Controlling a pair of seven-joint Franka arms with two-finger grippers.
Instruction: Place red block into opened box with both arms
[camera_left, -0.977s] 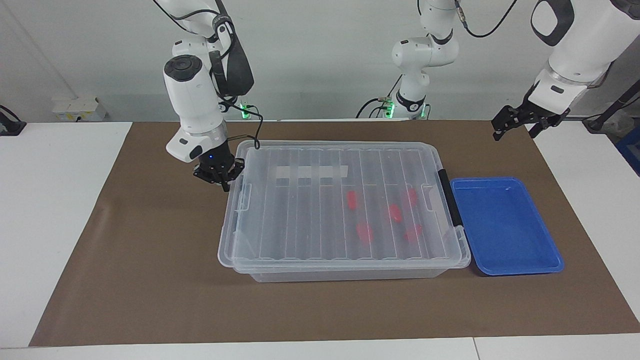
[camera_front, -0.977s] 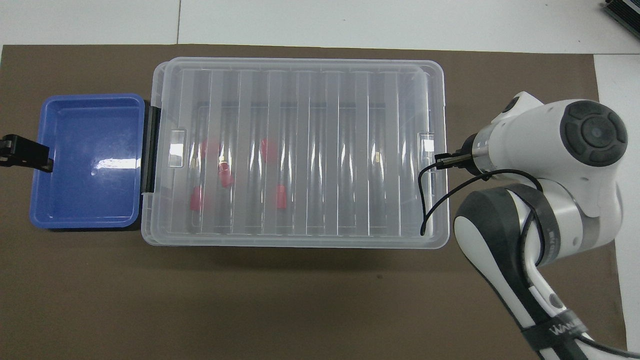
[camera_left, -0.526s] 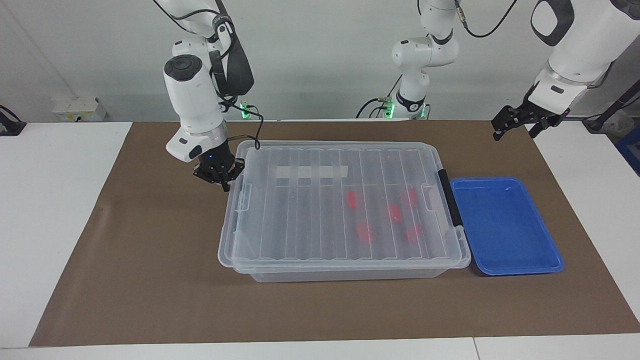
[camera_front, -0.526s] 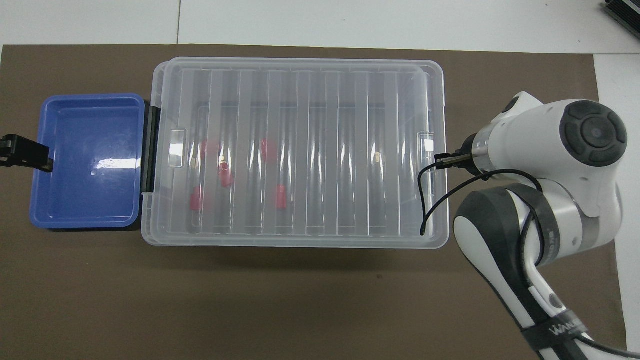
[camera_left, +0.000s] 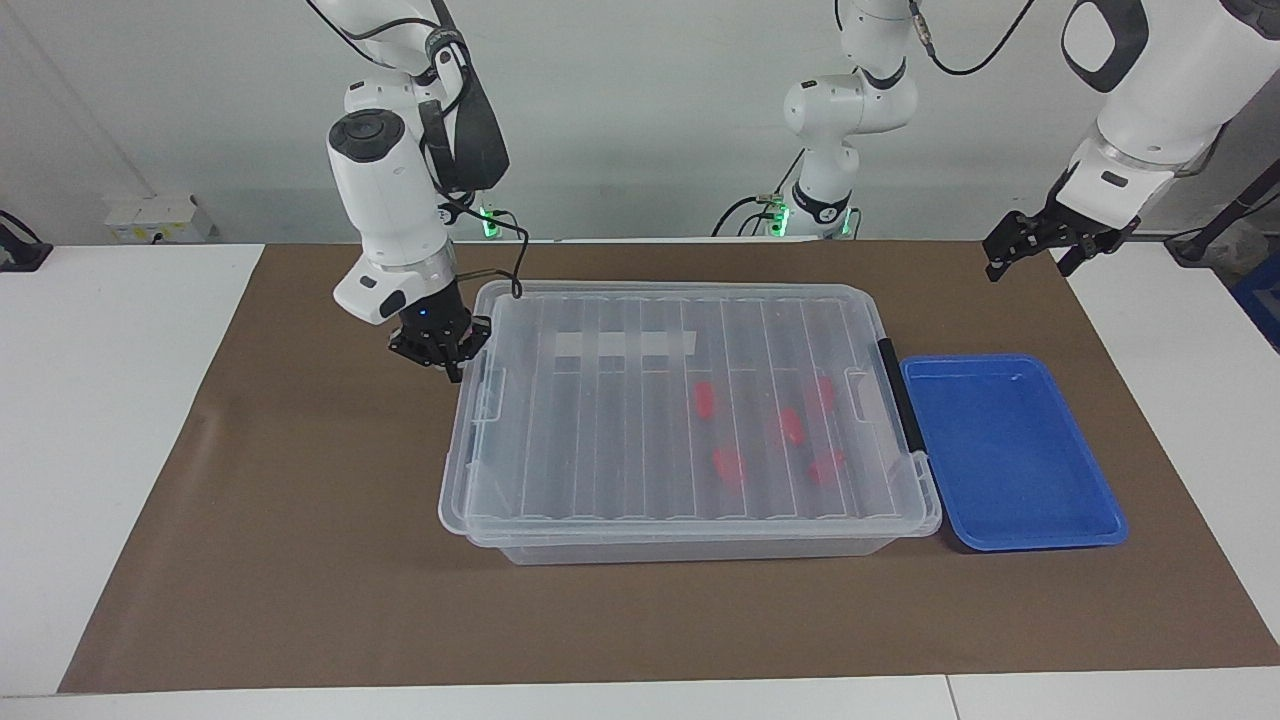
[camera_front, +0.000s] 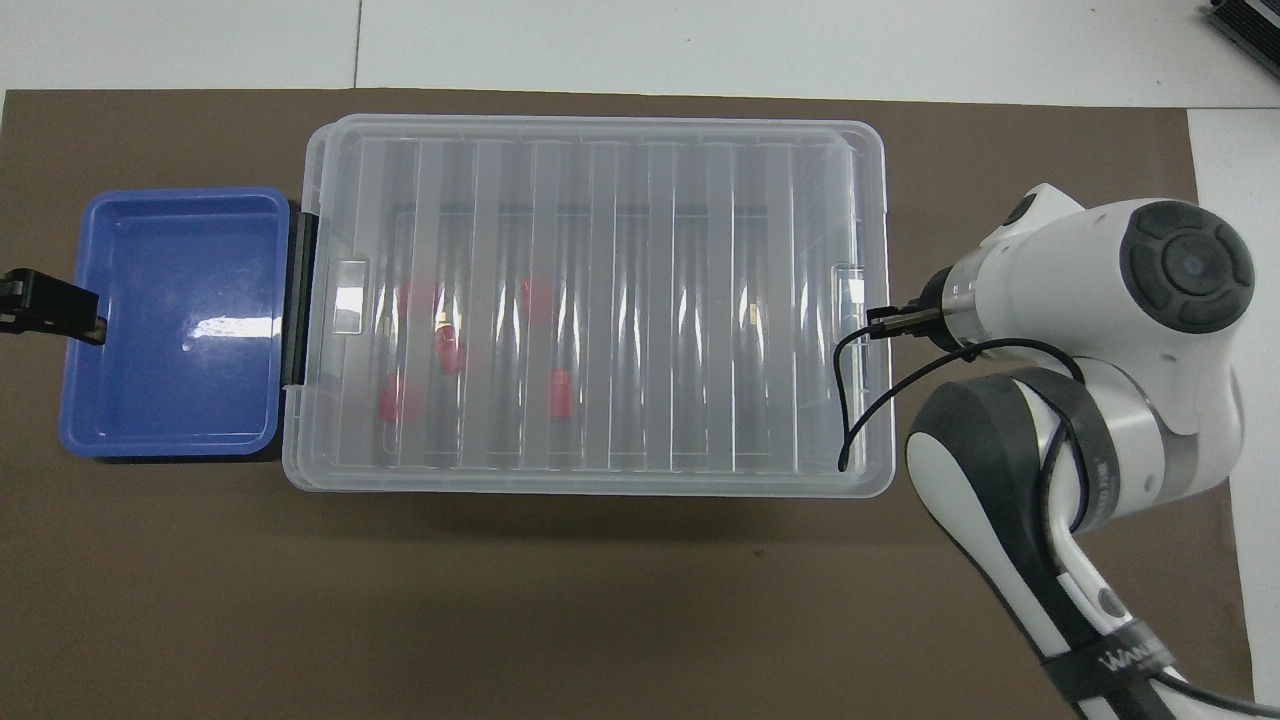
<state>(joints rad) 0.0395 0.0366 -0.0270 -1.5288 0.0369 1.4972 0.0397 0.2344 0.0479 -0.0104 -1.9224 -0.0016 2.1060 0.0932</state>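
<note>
1. The box (camera_left: 690, 420) sits mid-mat with its lid (camera_left: 600, 440) on.
2. Five red blocks (camera_left: 730, 465) lie inside, toward the black handle (camera_left: 900, 410).
3. A blue tray (camera_left: 1010, 450) touches the handle end.
4. The right gripper (camera_left: 443, 352), clenched, is at the box's other end, by the rim.
5. The left gripper (camera_left: 1040, 243), released, waits above the mat near the tray.

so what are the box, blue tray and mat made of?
Box: clear glossy plastic, apparently; red blocks show through its ribbed lid. Blue tray: shiny plastic by its glare. Mat: matte brown, paper or felt, unclear.
</note>
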